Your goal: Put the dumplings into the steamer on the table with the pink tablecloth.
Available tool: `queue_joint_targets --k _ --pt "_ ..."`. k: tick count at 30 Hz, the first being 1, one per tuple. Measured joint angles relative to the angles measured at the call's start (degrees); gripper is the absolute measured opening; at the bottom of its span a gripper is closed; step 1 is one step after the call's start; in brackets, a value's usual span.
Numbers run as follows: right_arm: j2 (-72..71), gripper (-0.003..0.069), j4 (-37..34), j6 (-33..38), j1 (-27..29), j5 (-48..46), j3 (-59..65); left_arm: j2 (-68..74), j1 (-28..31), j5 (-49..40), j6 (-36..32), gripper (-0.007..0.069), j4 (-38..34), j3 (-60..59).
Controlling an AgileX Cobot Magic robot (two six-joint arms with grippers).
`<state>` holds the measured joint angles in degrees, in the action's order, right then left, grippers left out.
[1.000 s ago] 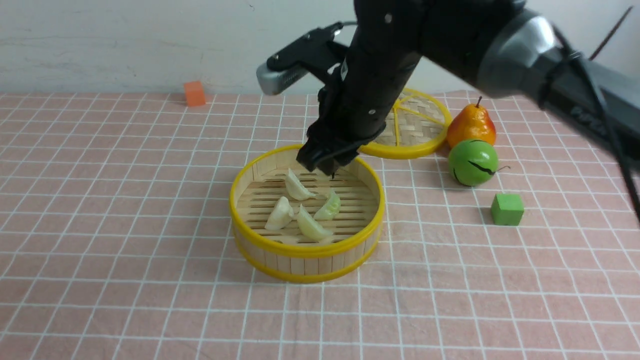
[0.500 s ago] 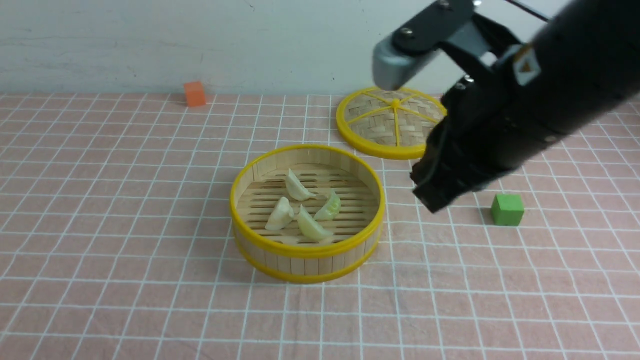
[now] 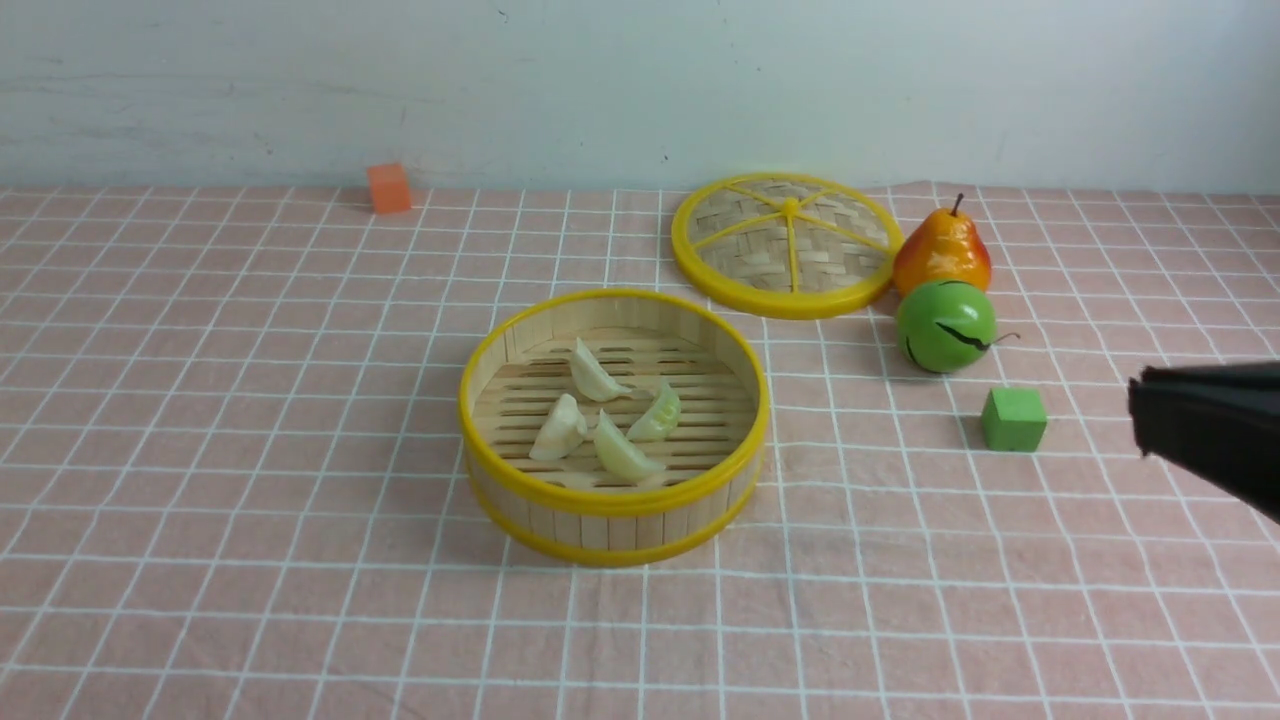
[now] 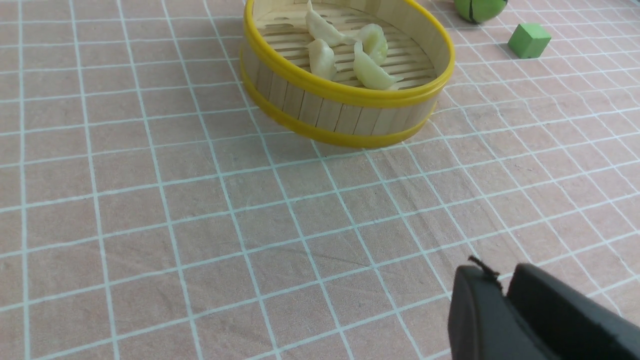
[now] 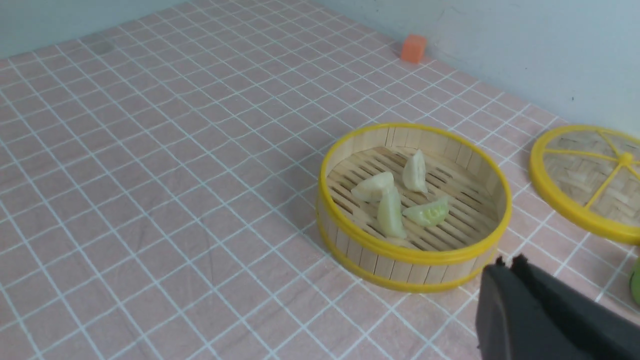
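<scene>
All four dumplings (image 3: 607,412), pleated crescents, one tinted green, sit on the slatted bamboo floor of the steamer (image 3: 612,500). It has a wood-strip wall and glossy yellow rims, and stands on the wrinkled pink tablecloth (image 3: 250,420). The woven lid (image 3: 787,245) lies flat behind it. My right gripper (image 5: 507,270) has its fingers pressed together, empty; my left gripper (image 4: 502,282) is slightly open, also empty. Both are cut off at the frame edge.
</scene>
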<state>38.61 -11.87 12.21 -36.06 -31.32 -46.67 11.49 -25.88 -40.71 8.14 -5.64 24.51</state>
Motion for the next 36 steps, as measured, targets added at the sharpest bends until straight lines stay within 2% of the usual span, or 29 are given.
queue_joint_targets --k 10,14,16,20,21,23,26,27,28,29,30,32,36 --pt "-7.96 -0.0010 0.23 -0.08 0.00 -7.59 3.21 0.00 0.00 0.00 0.00 0.0092 0.00 0.00" --pt "-11.19 -0.0021 0.77 -4.83 0.00 -8.33 5.12 0.00 0.00 0.00 0.00 0.0102 0.00 0.00" --pt "-12.29 -0.0021 0.88 -6.45 0.00 -6.72 7.19 0.00 0.00 0.00 0.00 0.0103 0.00 0.00" --pt "-16.56 -0.0021 1.00 -8.46 0.48 7.64 19.37 0.00 0.00 0.00 0.00 0.0109 0.00 -0.02" --pt "-16.83 -0.0021 0.92 -8.52 0.72 8.55 20.79 0.00 0.00 0.00 0.00 0.0110 0.00 -0.02" --pt "-21.17 -0.0021 -0.24 -8.86 3.91 20.83 29.93 0.00 0.00 0.00 0.00 0.0110 0.00 -0.02" --pt "-24.47 -0.0021 -1.27 -8.87 7.85 26.58 35.63 0.00 0.00 0.00 0.00 0.0111 0.00 -0.02" --pt "-27.05 -0.0021 -1.49 -8.87 12.35 28.28 39.47 0.00 0.00 0.00 0.00 0.0113 0.00 -0.02" --pt "-27.37 -0.0021 -1.49 -8.87 12.35 28.40 39.83 0.00 0.00 0.00 0.00 0.0113 0.00 -0.02" --pt "-30.14 -0.0021 -1.22 -8.87 17.44 28.17 42.40 0.00 0.00 0.00 0.00 0.0114 0.05 -0.02" --pt "-30.42 -0.0021 -1.13 -8.92 18.04 28.02 42.96 0.00 0.00 0.00 0.00 0.0115 0.05 -0.02" --pt "-34.37 -0.0021 0.99 -9.87 26.19 25.06 45.85 0.00 0.00 0.00 0.00 0.0120 0.05 -0.02" --pt "-38.35 -0.0021 4.28 -14.21 33.80 18.54 47.79 0.00 0.00 0.00 0.00 0.0124 0.05 -0.02"
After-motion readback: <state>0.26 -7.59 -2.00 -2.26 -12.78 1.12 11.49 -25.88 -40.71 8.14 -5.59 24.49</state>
